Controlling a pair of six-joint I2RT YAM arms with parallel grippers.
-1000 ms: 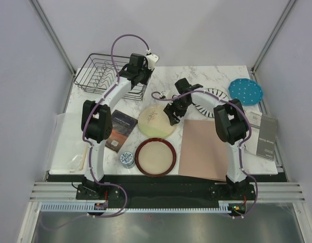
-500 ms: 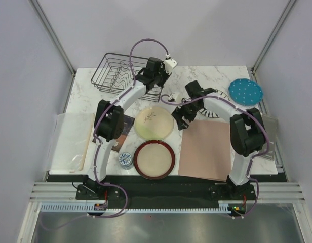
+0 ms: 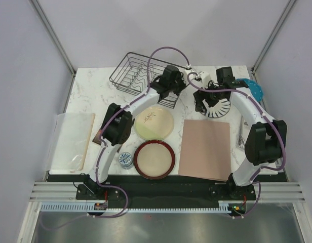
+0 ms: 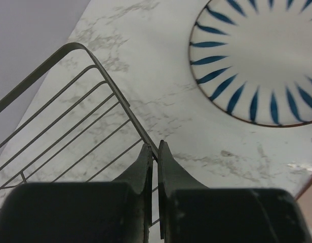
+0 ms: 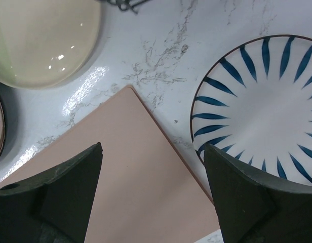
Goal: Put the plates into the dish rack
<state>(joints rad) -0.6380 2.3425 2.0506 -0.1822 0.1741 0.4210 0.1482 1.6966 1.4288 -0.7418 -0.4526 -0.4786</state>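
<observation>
The black wire dish rack [image 3: 134, 72] stands at the back middle of the marble table. My left gripper [image 3: 167, 95] is shut on the rack's rim wire [image 4: 126, 105] at its right corner, the wire pinched between the fingertips [image 4: 147, 154]. The white plate with dark radial stripes [image 3: 219, 103] lies right of the rack, and my right gripper [image 3: 202, 103] hovers open over its left edge and the pink mat [image 5: 130, 177]. The cream sprig plate [image 3: 154, 123] and the red-rimmed plate [image 3: 155, 158] lie in front. The teal dotted plate [image 3: 256, 89] is half hidden behind the right arm.
A pink mat [image 3: 206, 149] covers the front right. A small blue-and-white cup [image 3: 126, 159] sits left of the red-rimmed plate. A clear plastic bag [image 3: 72, 139] lies at the left edge, and a dark booklet [image 3: 100, 137] shows behind the left arm.
The left gripper has dragged the dish rack rightward along the back of the table. The right gripper has moved from the sprig plate back and right to the striped plate, opening wider.
</observation>
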